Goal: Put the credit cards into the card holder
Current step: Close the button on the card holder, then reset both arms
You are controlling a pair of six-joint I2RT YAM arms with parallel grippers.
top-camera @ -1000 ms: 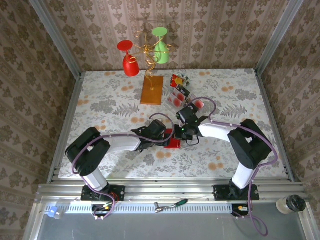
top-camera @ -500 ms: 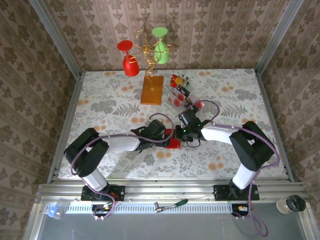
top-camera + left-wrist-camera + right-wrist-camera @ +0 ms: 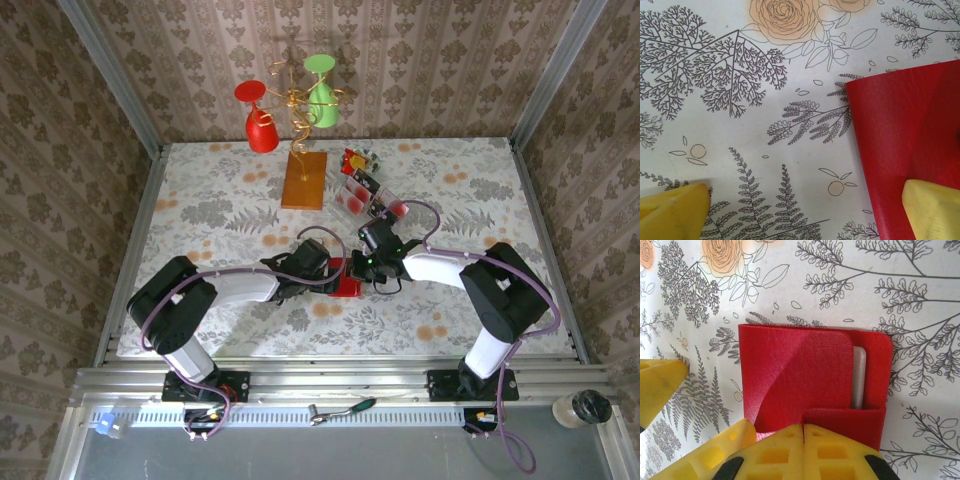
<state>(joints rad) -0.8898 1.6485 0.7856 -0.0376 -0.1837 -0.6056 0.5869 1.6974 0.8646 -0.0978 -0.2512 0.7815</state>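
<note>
The red card holder [image 3: 800, 370] lies flat on the flowered tablecloth, and the pale edge of one credit card [image 3: 858, 377] shows in its pocket. My right gripper [image 3: 804, 432] is shut, its yellow tips together against the holder's near edge. My left gripper [image 3: 805, 212] is open and low over the cloth, and its right finger [image 3: 932, 207] rests on the holder [image 3: 905, 130]. From above, both grippers meet at the holder [image 3: 347, 287]. More credit cards [image 3: 353, 197] lie loose behind it.
A wooden slab [image 3: 304, 180] with a gold wire stand carries a red glass [image 3: 260, 125] and a green glass [image 3: 322, 100] at the back. A small red-and-yellow wrapper [image 3: 352, 160] lies beside the loose cards. Walls close in the table on three sides.
My right arm has shifted slightly. The left arm and the holder have not moved.
</note>
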